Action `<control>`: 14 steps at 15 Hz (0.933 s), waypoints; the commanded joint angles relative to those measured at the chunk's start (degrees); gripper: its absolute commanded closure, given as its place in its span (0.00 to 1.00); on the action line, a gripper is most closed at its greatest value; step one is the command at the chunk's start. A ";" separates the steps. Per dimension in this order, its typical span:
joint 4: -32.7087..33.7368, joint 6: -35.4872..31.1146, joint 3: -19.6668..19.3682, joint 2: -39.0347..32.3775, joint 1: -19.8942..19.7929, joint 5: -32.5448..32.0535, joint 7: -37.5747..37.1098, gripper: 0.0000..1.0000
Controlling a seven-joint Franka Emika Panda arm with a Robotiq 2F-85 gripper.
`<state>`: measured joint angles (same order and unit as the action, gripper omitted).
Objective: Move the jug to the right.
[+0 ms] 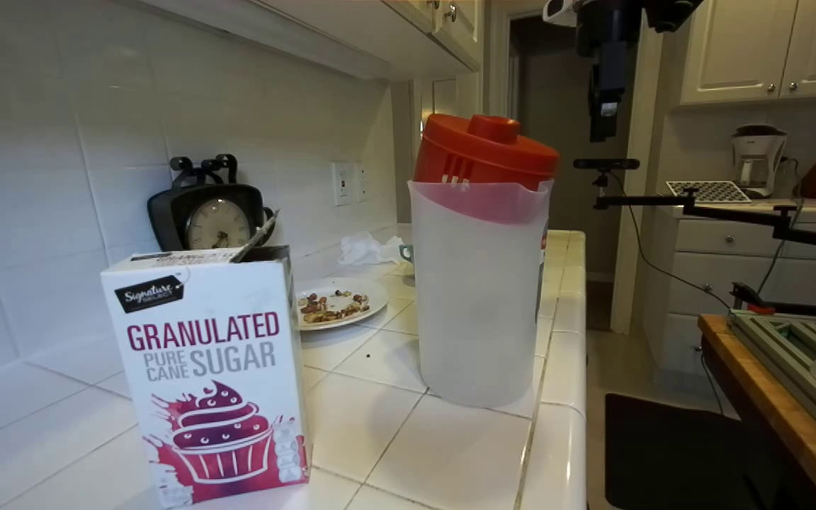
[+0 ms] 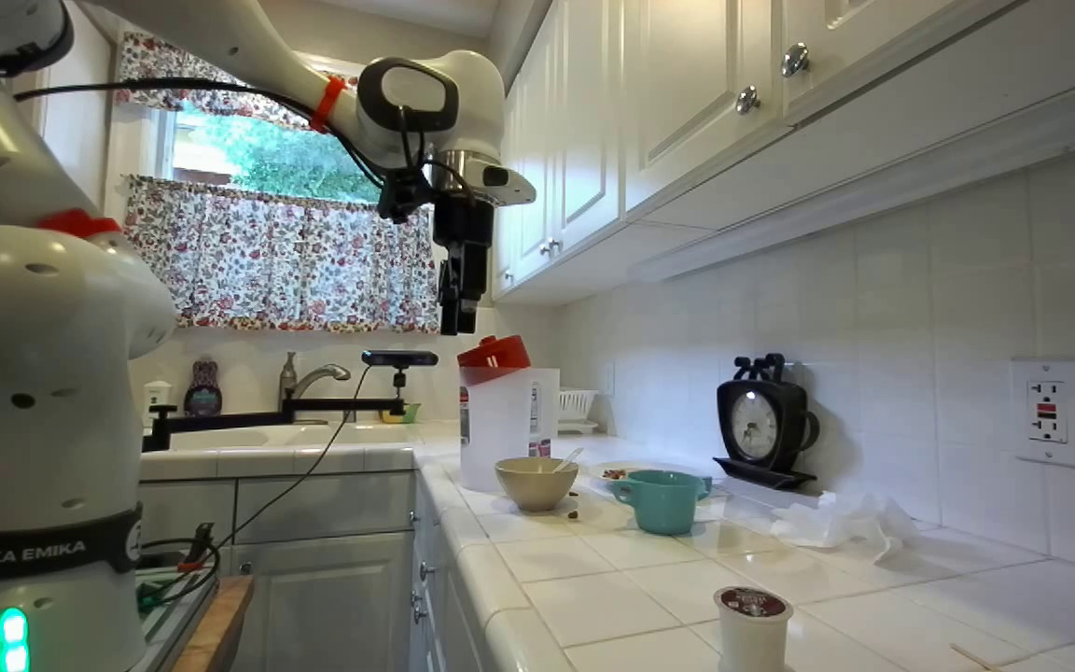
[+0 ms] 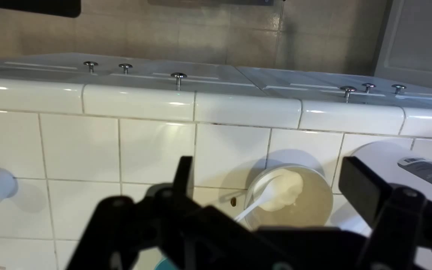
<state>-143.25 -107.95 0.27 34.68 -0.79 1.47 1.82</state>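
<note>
The jug (image 1: 479, 304) is a tall translucent white pitcher standing upright on the tiled counter near its front edge. Its red-orange lid (image 1: 489, 145) sits tilted in the top. The jug (image 2: 495, 434) and lid (image 2: 495, 355) also show in an exterior view, with the bowl partly in front. My gripper (image 1: 603, 134) hangs in the air, pointing down, apart from the jug; it shows higher than the lid in an exterior view (image 2: 458, 327). In the wrist view the gripper (image 3: 268, 165) is open and empty, over the bowl, with the jug (image 3: 381, 161) partly hidden behind the right-hand finger.
A beige bowl (image 2: 537, 485) with a white spoon stands beside the jug. A teal cup (image 2: 663, 504), a plate of nuts (image 1: 380, 304), a sugar box (image 1: 210, 375), a black clock-like scale (image 2: 761, 425), crumpled paper (image 2: 841, 523) and a small pod (image 2: 754, 630) are on the counter. Cabinets (image 2: 687, 103) hang overhead.
</note>
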 commanded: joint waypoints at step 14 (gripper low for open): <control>2.83 -18.54 -11.31 -7.66 8.34 13.74 22.52 0.00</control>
<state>-143.20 -126.27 -8.79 30.94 5.08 9.27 22.01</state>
